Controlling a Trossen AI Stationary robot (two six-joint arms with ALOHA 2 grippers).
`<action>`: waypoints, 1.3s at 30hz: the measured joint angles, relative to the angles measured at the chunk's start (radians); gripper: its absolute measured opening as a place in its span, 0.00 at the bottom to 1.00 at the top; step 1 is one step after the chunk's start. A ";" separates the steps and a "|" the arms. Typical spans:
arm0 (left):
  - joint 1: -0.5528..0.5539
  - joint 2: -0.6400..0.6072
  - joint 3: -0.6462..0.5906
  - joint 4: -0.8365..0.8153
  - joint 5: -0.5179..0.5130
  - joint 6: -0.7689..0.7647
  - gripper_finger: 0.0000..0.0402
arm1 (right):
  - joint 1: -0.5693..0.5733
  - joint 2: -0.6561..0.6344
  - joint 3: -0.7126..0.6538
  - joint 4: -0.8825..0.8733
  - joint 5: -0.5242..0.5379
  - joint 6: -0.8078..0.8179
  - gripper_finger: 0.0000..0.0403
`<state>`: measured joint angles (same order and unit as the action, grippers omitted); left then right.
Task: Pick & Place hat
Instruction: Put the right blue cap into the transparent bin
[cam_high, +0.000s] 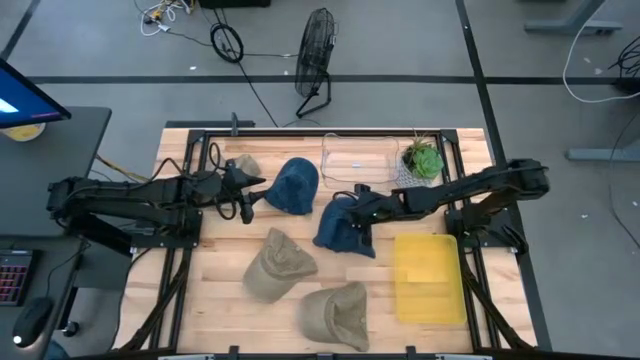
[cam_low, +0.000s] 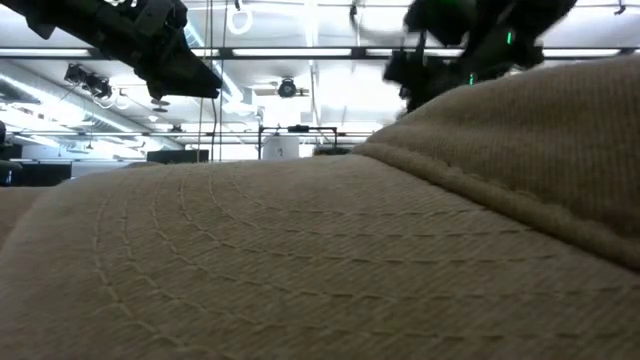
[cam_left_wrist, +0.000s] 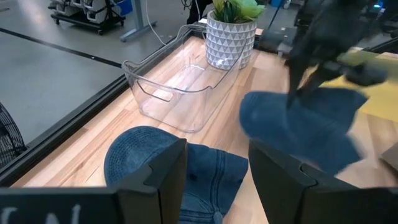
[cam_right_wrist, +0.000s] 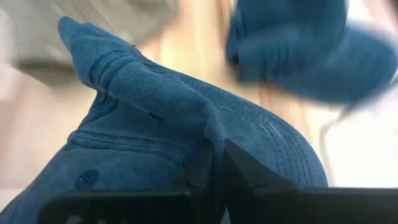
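Two blue denim caps: one (cam_high: 293, 186) lies on the table at the centre back, also in the left wrist view (cam_left_wrist: 180, 165); the other (cam_high: 342, 226) hangs from my right gripper (cam_high: 356, 208), which is shut on it. My left gripper (cam_high: 252, 192) is open and empty, just left of the lying blue cap. Two tan caps (cam_high: 278, 265) (cam_high: 335, 313) lie near the front; one fills the low view (cam_low: 300, 260). My right gripper pinches a raised fold of the blue cap's crown (cam_right_wrist: 208, 140) between its two fingers, coming from the table's right. The cap (cam_left_wrist: 298, 127) hangs below the fingers; I cannot tell whether its lower part rests on the table.
A clear plastic bin (cam_high: 358, 160) and a potted plant (cam_high: 422, 160) stand at the back right. A yellow tray (cam_high: 428, 277) lies at the front right. Another tan cap (cam_high: 243, 165) lies at the back left.
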<state>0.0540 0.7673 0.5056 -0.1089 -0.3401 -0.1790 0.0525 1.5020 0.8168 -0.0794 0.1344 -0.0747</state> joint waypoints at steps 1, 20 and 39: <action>0.000 0.000 0.000 0.000 0.000 -0.001 0.44 | 0.007 -0.019 0.021 -0.021 0.002 -0.018 0.06; 0.000 0.000 0.000 0.000 0.000 -0.067 0.44 | -0.230 -0.179 0.146 -0.059 0.626 0.317 0.04; 0.000 0.000 0.000 0.000 0.000 -0.073 0.44 | -0.381 0.116 0.145 -0.172 0.565 0.669 0.04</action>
<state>0.0536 0.7670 0.5056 -0.1093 -0.3401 -0.2520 -0.3287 1.6176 0.9623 -0.2518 0.6994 0.5941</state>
